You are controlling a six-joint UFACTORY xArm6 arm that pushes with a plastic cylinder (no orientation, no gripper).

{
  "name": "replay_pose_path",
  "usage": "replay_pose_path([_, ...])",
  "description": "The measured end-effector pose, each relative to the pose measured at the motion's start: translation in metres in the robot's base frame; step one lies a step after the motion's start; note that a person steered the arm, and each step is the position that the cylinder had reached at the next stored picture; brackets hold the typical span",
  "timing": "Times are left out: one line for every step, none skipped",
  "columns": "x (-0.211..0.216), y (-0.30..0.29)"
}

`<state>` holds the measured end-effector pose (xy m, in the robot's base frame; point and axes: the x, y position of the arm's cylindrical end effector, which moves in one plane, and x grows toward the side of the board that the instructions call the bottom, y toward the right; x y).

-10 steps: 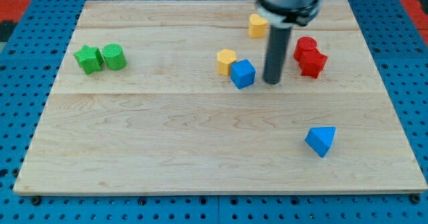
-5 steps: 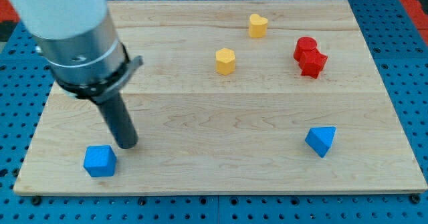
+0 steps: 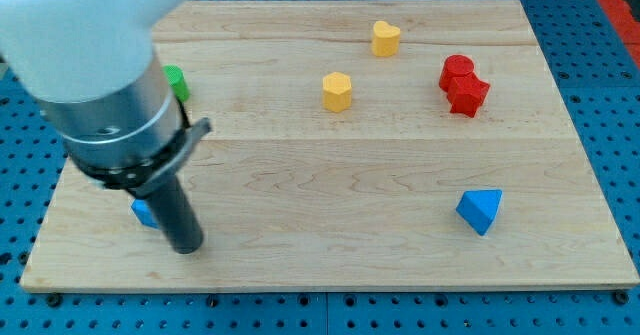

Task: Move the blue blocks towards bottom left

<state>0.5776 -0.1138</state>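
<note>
A blue cube point(image 3: 144, 213) lies near the board's bottom left corner, mostly hidden behind my rod. My tip point(image 3: 188, 247) rests on the board just to the right of it and slightly lower, close to or touching it. A blue triangular block point(image 3: 480, 210) lies at the view's lower right, far from my tip.
A yellow hexagonal block point(image 3: 338, 91) sits at upper centre and a yellow heart-shaped block point(image 3: 385, 37) near the top edge. Two red blocks point(image 3: 463, 83) touch at the upper right. A green block point(image 3: 177, 81) peeks out behind the arm at upper left. The board's bottom edge point(image 3: 330, 287) is close below my tip.
The blue cube went from the board's centre to the bottom left corner. In the last half second my tip moved a little toward the board's bottom edge and the arm now covers most of the cube.
</note>
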Motion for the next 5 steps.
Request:
replay_pose_path([-0.006, 0.129])
replay_pose_path([0.01, 0.22])
replay_pose_path([0.017, 0.304])
replay_pose_path([-0.01, 0.314])
replay_pose_path([-0.021, 0.243])
